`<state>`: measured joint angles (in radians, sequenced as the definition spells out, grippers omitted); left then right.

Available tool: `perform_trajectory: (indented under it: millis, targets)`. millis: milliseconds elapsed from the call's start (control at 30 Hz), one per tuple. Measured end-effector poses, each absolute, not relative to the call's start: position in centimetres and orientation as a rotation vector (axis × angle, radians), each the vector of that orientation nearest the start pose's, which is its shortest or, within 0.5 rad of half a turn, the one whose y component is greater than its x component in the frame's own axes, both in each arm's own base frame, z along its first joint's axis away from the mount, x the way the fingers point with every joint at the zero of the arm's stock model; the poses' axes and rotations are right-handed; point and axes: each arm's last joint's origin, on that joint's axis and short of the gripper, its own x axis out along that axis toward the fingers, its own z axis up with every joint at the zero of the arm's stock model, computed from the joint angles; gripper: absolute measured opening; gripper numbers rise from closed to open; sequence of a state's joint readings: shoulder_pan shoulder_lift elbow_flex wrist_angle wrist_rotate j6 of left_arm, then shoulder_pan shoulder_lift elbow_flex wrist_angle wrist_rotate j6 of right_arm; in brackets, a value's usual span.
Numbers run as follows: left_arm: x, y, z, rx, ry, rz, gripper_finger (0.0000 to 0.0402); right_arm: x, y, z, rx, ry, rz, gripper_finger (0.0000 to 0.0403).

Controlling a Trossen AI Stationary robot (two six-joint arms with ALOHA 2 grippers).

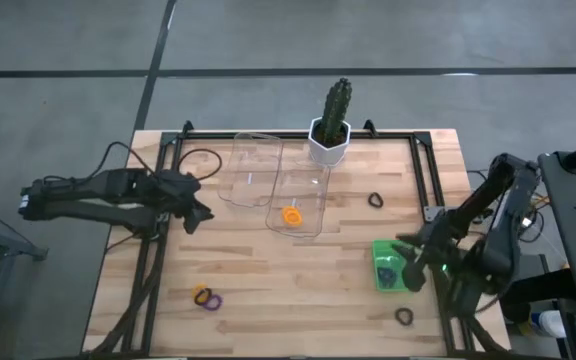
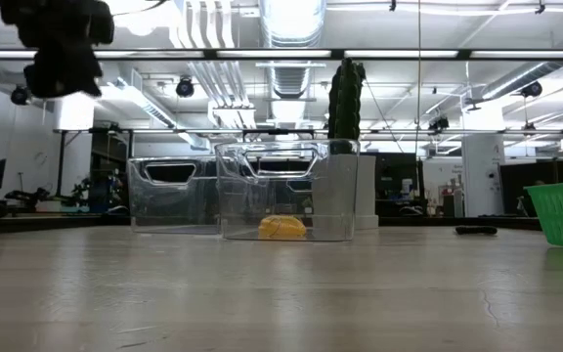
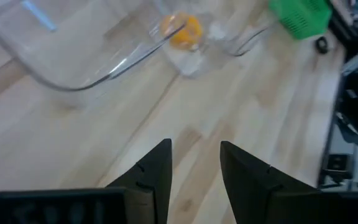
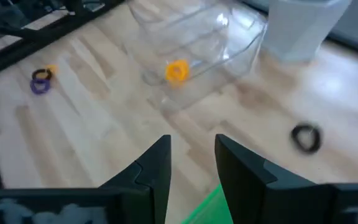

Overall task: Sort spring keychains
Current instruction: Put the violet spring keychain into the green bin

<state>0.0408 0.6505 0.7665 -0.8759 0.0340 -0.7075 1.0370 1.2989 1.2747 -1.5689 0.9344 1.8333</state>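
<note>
**Both arms moving, rings scattered across the table**

Along the far edge of the wooden table (image 1: 268, 270) I see a white pot with a cactus (image 1: 331, 125), and just in front of it two clear bins side by side: the left bin (image 1: 246, 168) and the right bin (image 1: 302, 200). A small green basket (image 1: 386, 266) sits toward the right edge, with dark frame rails running down both sides of the table. Grey floor surrounds the table; the low view looks into a workshop hall with ceiling ducts and strip lights.

An orange keychain (image 1: 291, 215) lies inside the right bin. One black keychain (image 1: 375, 200) rests on bare wood between that bin and the right edge, another black keychain (image 1: 404, 316) near the front right corner, and an orange, black and purple trio (image 1: 206, 298) lies touching toward the front left.

My left gripper (image 1: 200, 215) hovers above the left side, just beside the left bin, fingers parted around nothing, well apart from the trio. My right gripper (image 1: 409, 272) is at the basket's right side, fingers likewise spread and empty; the front black ring is near it.
</note>
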Motion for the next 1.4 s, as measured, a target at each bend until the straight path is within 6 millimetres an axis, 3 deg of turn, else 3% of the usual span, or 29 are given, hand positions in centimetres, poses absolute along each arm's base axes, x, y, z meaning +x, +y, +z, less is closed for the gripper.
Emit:
perform_trajectory:
  millis: [267, 467, 633, 1167, 1400]
  targets:
    - [14.2, -0.8, 31.2, -0.709, 0.749, 0.244, 0.0128, 8.7, 9.7, 34.0, 0.341, 0.438, -0.508, 0.0102]
    - [15.9, -2.7, 31.8, -0.744, 0.825, 0.293, 0.0128, 6.2, 5.4, 33.3, 0.362, 0.411, -0.455, 0.0088]
    - [16.6, -4.7, 31.7, -0.799, 0.885, 0.346, 0.0128, 4.8, 3.0, 32.2, 0.407, 0.349, -0.399, 0.0075]
    - [18.0, -11.3, 30.0, -0.994, 0.981, 0.473, 0.0128, 3.9, 1.9, 29.0, 0.428, 0.044, 0.065, 0.0043]
    - [19.3, -13.7, 29.4, -1.031, 1.024, 0.524, 0.0128, 4.0, 2.8, 28.3, 0.288, -0.199, 0.292, 0.0043]
